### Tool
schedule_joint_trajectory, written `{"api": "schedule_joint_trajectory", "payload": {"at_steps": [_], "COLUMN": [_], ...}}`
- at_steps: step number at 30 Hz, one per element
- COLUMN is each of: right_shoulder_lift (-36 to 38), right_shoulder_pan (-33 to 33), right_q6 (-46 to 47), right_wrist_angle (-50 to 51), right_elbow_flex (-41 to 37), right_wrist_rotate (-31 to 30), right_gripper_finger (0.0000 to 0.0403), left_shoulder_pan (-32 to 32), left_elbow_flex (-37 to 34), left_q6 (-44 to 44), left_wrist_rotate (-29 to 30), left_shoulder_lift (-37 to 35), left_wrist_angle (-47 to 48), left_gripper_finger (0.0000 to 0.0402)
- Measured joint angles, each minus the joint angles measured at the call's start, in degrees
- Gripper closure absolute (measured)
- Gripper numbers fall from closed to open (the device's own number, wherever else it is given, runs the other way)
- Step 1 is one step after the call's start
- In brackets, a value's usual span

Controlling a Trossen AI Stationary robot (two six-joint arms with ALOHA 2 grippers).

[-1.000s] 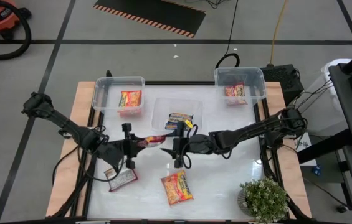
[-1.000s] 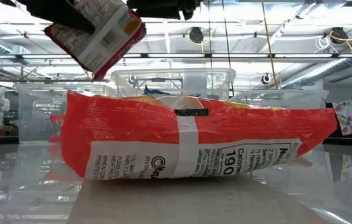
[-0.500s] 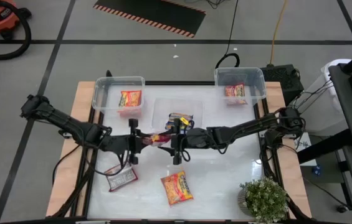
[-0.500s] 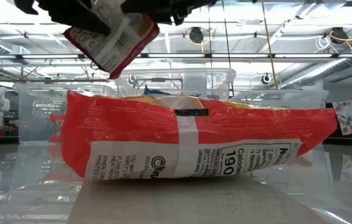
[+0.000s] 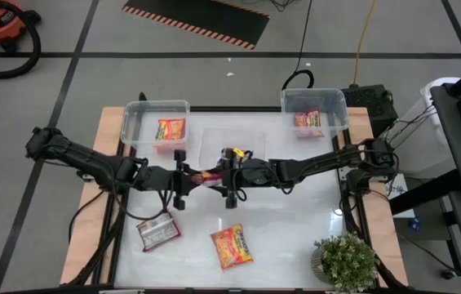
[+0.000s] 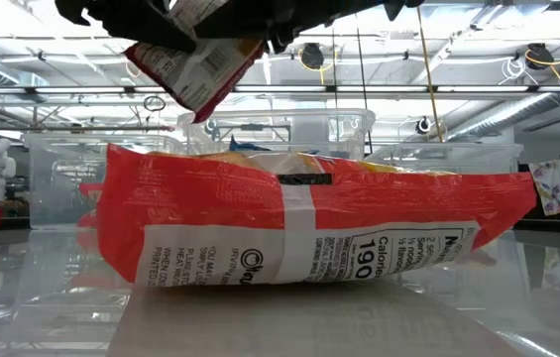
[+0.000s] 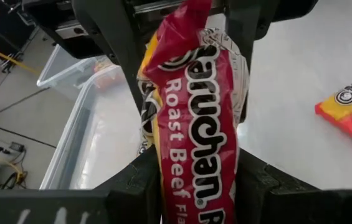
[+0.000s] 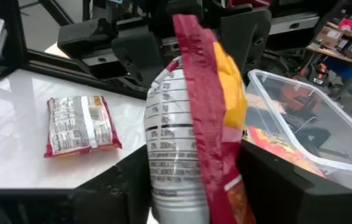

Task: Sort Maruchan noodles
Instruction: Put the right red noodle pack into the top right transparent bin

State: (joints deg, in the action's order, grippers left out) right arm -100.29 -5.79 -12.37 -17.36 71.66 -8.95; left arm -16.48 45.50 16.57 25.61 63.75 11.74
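Note:
A red Maruchan packet (image 5: 206,175) with a silver back hangs in the air over the table's middle, between my two grippers. My left gripper (image 5: 183,177) is shut on its left end. My right gripper (image 5: 228,178) faces it from the table's right. It is open, with a finger on either side of the packet's other end (image 8: 194,124); I cannot tell if they touch it. A silver-red packet (image 5: 158,233) and an orange one (image 5: 232,245) lie flat on the table near its front. The orange one (image 6: 309,228) fills the low view. My left gripper pinches the red packet's end nearest it (image 7: 169,180) between its two fingers, coming nearly level from the table's left. The packet sticks out forward from the fingers toward the right arm, its printed face showing in the left wrist view, lifted clear of the table.
Three clear bins stand at the far side: the left one (image 5: 136,122) holds an orange packet (image 5: 170,129). The middle one (image 5: 214,151) holds a blue-yellow packet (image 5: 237,155). The right one (image 5: 336,106) holds another packet (image 5: 309,121). A potted plant (image 5: 346,261) stands at the near right corner.
My left gripper has carried the red packet toward the table's right and far side, turning it as it went. My right gripper has moved toward the far edge, until its fingers stand around the packet's free end.

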Motion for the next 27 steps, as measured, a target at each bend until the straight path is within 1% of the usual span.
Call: {"api": "schedule_joint_trajectory", "payload": {"at_steps": [6, 8, 12, 14, 17, 24, 27], "right_shoulder_lift": [0.0, 0.0, 0.0, 0.0, 0.7, 4.68, 6.79], "right_shoulder_pan": [1.32, 1.64, 2.28, 2.68, 3.03, 3.11, 3.11], "right_q6": [-1.67, -2.35, -3.81, -4.1, -4.76, -4.78, -4.75], "right_wrist_angle": [0.81, 1.09, 1.24, 1.26, 1.81, 3.62, 6.25], "right_elbow_flex": [0.0, 0.0, 0.0, 0.0, 0.0, -0.04, -0.04], "right_wrist_rotate": [-0.13, -1.26, -2.49, -2.44, -2.64, -2.73, -2.84], "right_gripper_finger": [0.0244, 0.0257, 0.0268, 0.0268, 0.0266, 0.0269, 0.0271], "left_shoulder_pan": [1.52, 1.97, 2.92, 3.47, 3.79, 3.62, 3.61], "left_elbow_flex": [0.0, 0.0, 0.0, 0.0, 0.0, 0.09, 0.09], "left_q6": [1.13, 1.65, 2.15, 0.8, -1.11, -4.14, -4.96], "left_wrist_rotate": [-0.1, 0.15, 0.15, 0.15, 0.23, 0.12, -0.03], "left_shoulder_lift": [0.0, 0.01, 0.02, 0.02, -0.01, -1.45, -3.19], "left_wrist_angle": [0.22, 0.34, 0.32, 0.38, -0.08, -0.14, 0.62], "left_gripper_finger": [0.0266, 0.0266, 0.0265, 0.026, 0.0238, 0.0154, 0.0134]}}
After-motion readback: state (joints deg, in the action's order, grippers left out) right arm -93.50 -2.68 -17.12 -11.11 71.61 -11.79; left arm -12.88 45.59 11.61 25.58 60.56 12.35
